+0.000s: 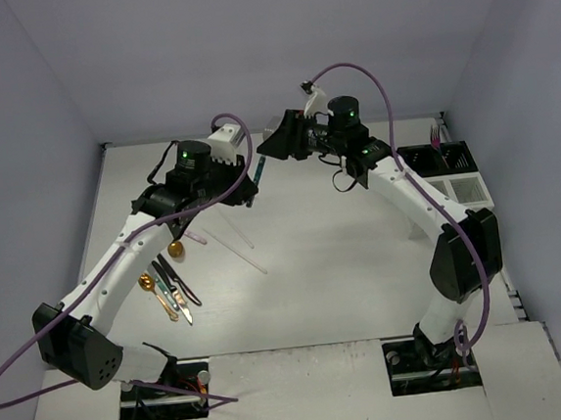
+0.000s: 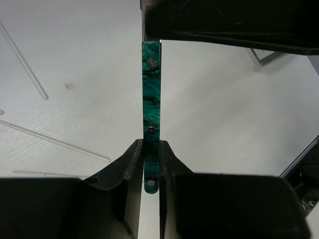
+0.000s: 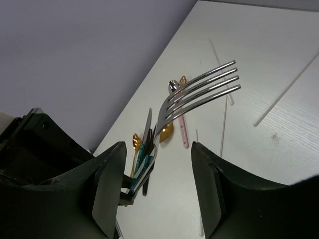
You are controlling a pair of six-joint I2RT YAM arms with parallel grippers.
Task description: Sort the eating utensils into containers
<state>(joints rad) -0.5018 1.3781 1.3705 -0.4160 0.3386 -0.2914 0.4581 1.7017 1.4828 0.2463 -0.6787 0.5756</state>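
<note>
I hold a green-handled fork (image 2: 151, 89) up.
My left gripper (image 2: 150, 147) grips its handle tight; my right gripper (image 3: 158, 149) is spread wide around its neck.

No text, label, brand, number or sign can be read in any of the three views.
</note>
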